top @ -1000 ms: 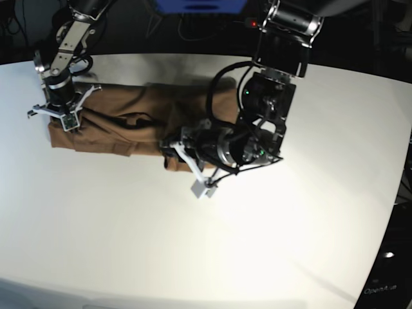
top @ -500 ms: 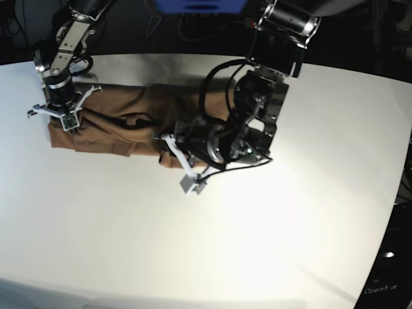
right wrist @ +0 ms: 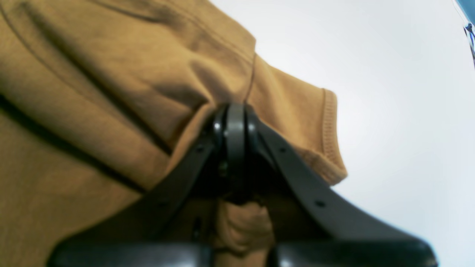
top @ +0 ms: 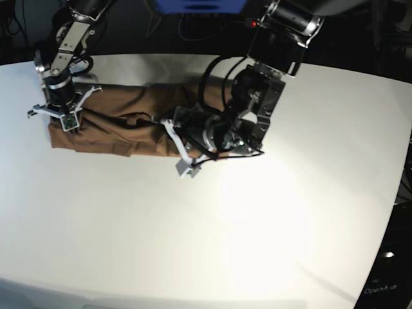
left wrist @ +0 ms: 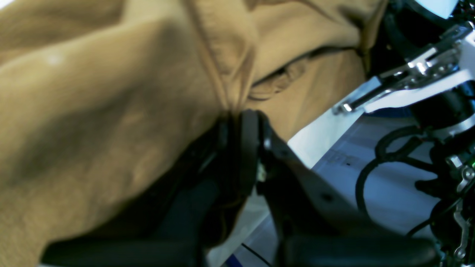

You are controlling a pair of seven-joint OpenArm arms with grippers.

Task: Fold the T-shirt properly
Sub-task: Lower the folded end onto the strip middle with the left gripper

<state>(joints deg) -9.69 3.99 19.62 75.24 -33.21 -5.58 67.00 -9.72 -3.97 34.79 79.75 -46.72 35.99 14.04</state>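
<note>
A broad white table (top: 193,244) fills most of the base view, its surface smooth and brightly lit, with a soft glare patch near the middle right. Its far edge curves against a dark background. Beyond that far edge, at the top centre, sits a blue object (top: 201,6), only partly in frame. Dark cables and equipment (top: 19,26) crowd the far left corner behind the table, too dim to make out. At the near right corner, off the table's edge, a dark surface carries small pale lettering (top: 381,290) that is too small to read. In the right wrist view the table (right wrist: 389,92) shows as plain, unmarked white.
</note>
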